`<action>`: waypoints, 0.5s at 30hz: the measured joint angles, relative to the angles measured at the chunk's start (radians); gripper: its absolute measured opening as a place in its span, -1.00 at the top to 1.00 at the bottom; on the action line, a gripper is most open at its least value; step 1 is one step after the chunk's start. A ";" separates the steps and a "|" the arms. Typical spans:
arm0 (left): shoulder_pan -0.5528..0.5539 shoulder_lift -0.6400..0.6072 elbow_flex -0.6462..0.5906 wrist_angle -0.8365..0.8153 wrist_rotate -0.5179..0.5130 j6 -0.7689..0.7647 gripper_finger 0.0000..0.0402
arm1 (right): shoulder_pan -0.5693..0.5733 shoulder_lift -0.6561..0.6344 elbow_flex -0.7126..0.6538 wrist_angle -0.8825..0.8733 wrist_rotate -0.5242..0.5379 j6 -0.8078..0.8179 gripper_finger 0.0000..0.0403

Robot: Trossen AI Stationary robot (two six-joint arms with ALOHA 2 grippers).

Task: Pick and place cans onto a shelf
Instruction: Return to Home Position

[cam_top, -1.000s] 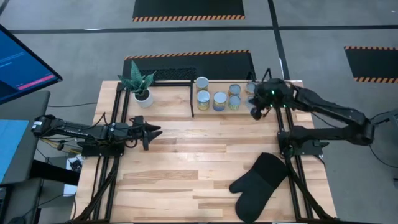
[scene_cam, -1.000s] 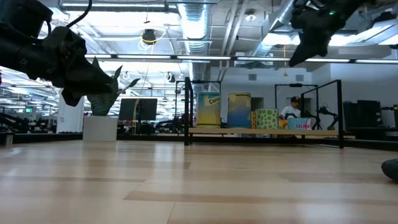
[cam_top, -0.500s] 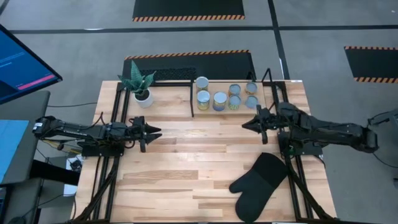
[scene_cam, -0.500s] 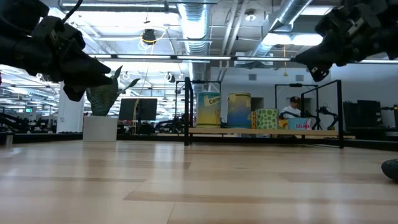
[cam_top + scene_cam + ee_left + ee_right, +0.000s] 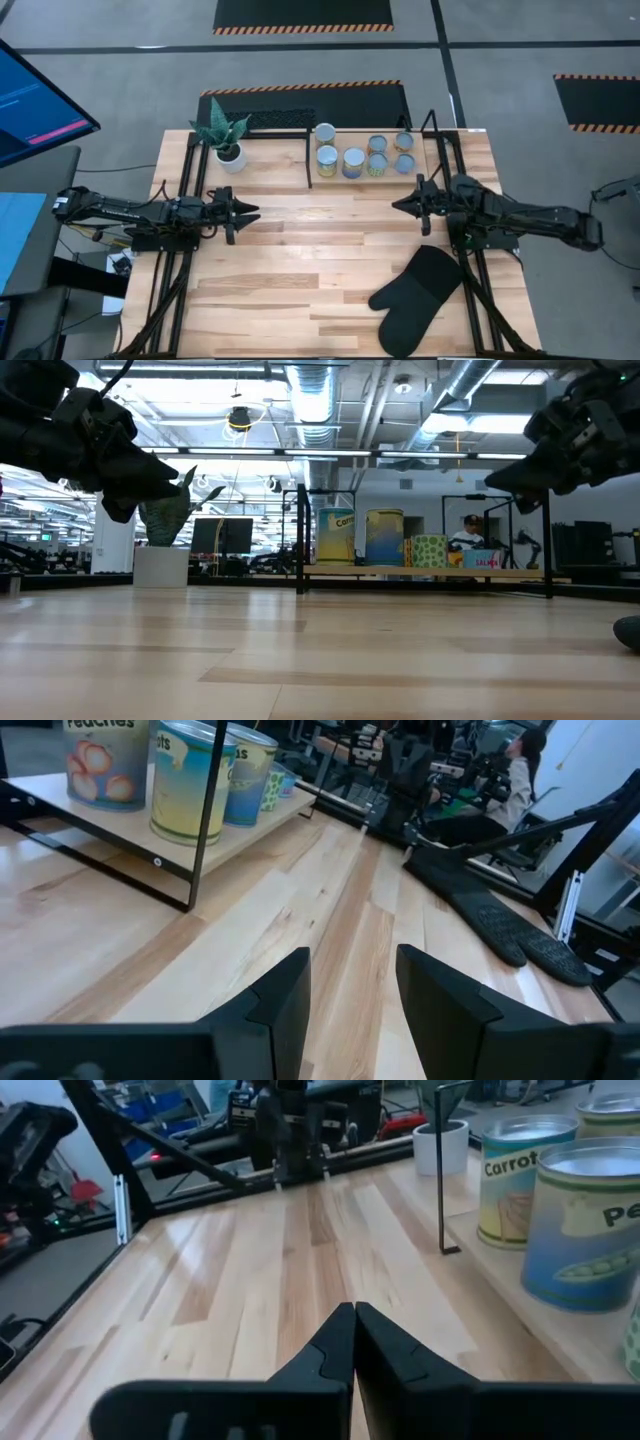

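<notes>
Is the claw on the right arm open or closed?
Shut. In its wrist view the right gripper has both fingers touching, no gap.

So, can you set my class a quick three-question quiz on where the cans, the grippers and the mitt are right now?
1. True or false: all seven cans stand on the shelf.
2. Fill the gap: the left gripper is open; the right gripper is ___.
3. The mitt lies: A) on the shelf; B) between the two grippers; C) on the table, clear of the shelf.

Key: 1 true. 2 shut. 3 C.
</notes>
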 joint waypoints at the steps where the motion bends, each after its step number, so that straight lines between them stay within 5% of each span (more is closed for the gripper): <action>1: 0.000 0.000 0.000 0.000 0.000 0.000 0.31 | 0.000 -0.008 -0.005 -0.002 0.001 0.000 0.83; 15: -0.002 0.000 0.000 -0.010 0.002 0.019 0.31 | 0.000 -0.103 -0.071 -0.031 0.032 0.022 0.83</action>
